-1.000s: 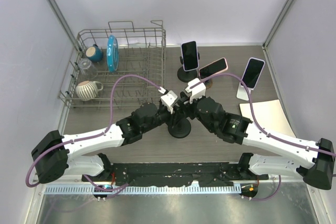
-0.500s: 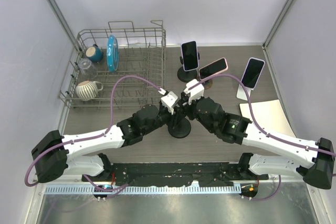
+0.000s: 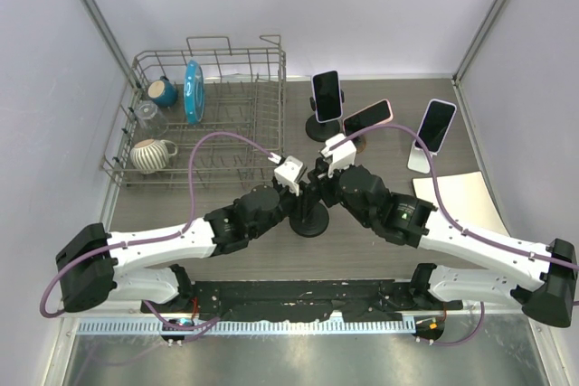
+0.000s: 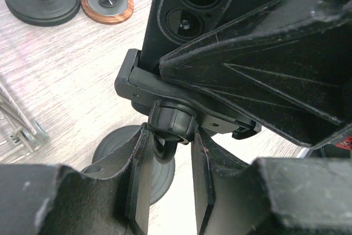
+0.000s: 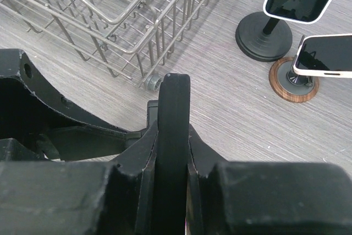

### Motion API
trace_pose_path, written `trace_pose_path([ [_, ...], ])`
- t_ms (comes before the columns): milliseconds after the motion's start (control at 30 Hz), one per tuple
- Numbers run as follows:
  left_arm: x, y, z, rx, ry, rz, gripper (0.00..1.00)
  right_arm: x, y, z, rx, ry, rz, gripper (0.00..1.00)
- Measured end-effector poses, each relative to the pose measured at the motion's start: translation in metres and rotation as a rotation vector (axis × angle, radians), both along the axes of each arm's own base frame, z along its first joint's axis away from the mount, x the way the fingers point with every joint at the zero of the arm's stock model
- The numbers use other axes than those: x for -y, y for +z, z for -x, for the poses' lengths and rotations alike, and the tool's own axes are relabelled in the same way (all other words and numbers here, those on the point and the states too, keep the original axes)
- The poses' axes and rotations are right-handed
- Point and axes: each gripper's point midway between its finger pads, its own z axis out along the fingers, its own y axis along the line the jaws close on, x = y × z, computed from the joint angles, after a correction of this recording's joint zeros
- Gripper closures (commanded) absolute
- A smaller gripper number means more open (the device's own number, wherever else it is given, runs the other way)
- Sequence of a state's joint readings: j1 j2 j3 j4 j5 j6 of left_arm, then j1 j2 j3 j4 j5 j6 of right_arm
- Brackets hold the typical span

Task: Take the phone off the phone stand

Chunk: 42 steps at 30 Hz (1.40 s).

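A black phone (image 4: 192,4) sits in the clamp of a black phone stand (image 3: 309,221) at the table's middle. Its camera lenses show in the left wrist view. My left gripper (image 3: 301,191) reaches in from the left. Its fingers (image 4: 137,180) close on the stand's neck just under the ball joint (image 4: 170,119). My right gripper (image 3: 319,180) comes from the right and is shut on the phone's edge (image 5: 173,125), which stands upright between its two fingers (image 5: 147,158). In the top view the arms hide most of the phone.
A wire dish rack (image 3: 208,115) with a mug, cup and blue plate stands at the back left. Three other phones on stands are behind: black stand (image 3: 326,95), wooden base (image 3: 367,117), white stand (image 3: 436,126). A cream sheet (image 3: 461,201) lies at the right.
My left arm has shifted a little to the right, its wrist a bit closer to the stand. Both grippers stay at the stand and phone.
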State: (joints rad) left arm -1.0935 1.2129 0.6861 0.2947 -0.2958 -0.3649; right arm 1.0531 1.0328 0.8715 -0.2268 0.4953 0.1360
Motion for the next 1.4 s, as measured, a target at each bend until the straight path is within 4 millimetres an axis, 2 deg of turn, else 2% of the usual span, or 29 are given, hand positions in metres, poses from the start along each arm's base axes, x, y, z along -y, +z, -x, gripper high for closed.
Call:
trace_pose_path([
  [333, 0.003, 0.000, 0.000, -0.036, 0.028, 0.024, 1.00, 0.008, 0.000, 0.000, -0.008, -0.075, -0.023, 0.99],
  [600, 0.007, 0.002, 0.005, -0.034, -0.006, 0.040, 1.00, 0.022, 0.001, -0.001, -0.020, -0.203, -0.072, 0.99],
  [967, 0.008, 0.002, 0.006, -0.020, -0.018, 0.069, 1.00, 0.032, 0.002, -0.004, -0.040, -0.321, -0.132, 0.99],
  [1067, 0.007, 0.003, 0.009, -0.025, -0.026, 0.080, 1.00, 0.044, 0.002, -0.013, -0.032, -0.395, -0.128, 0.99],
  [1200, -0.017, 0.009, -0.012, 0.005, 0.101, 0.084, 1.00, 0.095, -0.021, -0.016, -0.031, -0.530, 0.093, 0.99],
  [1233, -0.020, 0.010, -0.016, 0.010, 0.123, 0.085, 1.00, 0.102, -0.024, -0.017, -0.033, -0.548, 0.125, 0.99],
  [1300, -0.025, 0.009, -0.020, 0.016, 0.149, 0.081, 1.00, 0.112, -0.029, -0.016, -0.037, -0.570, 0.173, 0.99],
  [1400, -0.026, 0.008, -0.021, 0.022, 0.157, 0.071, 1.00, 0.114, -0.031, -0.015, -0.039, -0.572, 0.190, 0.99],
])
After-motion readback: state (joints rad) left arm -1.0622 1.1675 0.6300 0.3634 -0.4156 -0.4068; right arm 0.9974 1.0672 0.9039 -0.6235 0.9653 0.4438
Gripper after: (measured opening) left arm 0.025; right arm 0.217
